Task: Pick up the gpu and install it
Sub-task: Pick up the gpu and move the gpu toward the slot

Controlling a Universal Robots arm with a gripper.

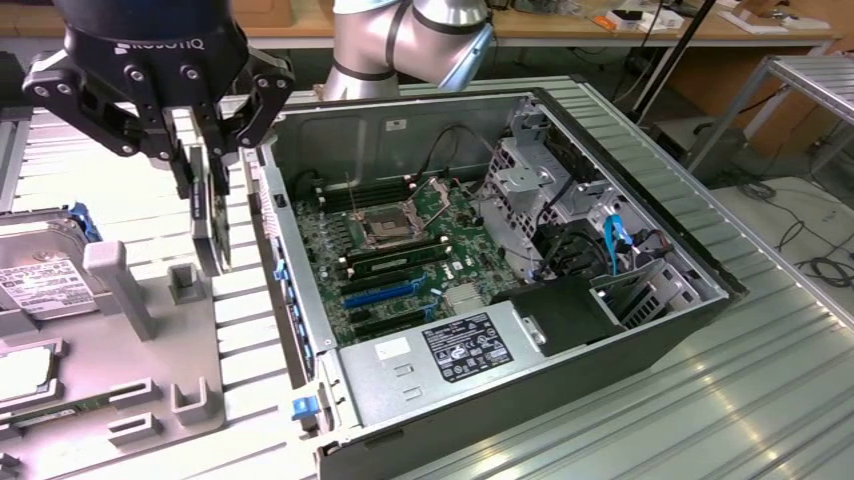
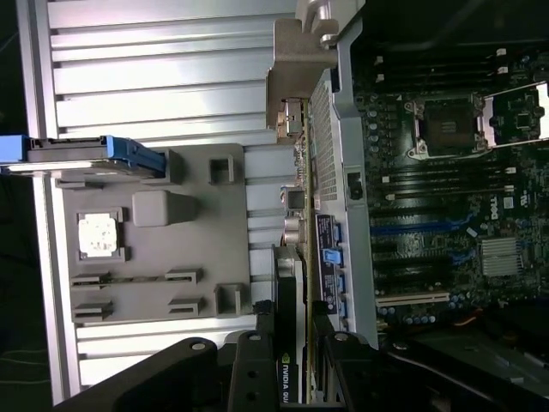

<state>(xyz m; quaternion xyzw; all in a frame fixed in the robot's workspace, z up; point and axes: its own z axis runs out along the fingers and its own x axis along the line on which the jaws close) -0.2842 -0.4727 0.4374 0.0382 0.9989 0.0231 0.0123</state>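
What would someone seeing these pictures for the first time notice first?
First, the big black gripper at the exterior view's upper left, clamped on the gpu, which hangs edge-on over the table beside the grey parts tray. Next, the open computer case in the middle of that view, with its green motherboard laid bare.

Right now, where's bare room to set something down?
Free: the ribbed table on the exterior view's right of the case. Crowded: the tray, with the hard drive, and the gripper holding the gpu beside the case.
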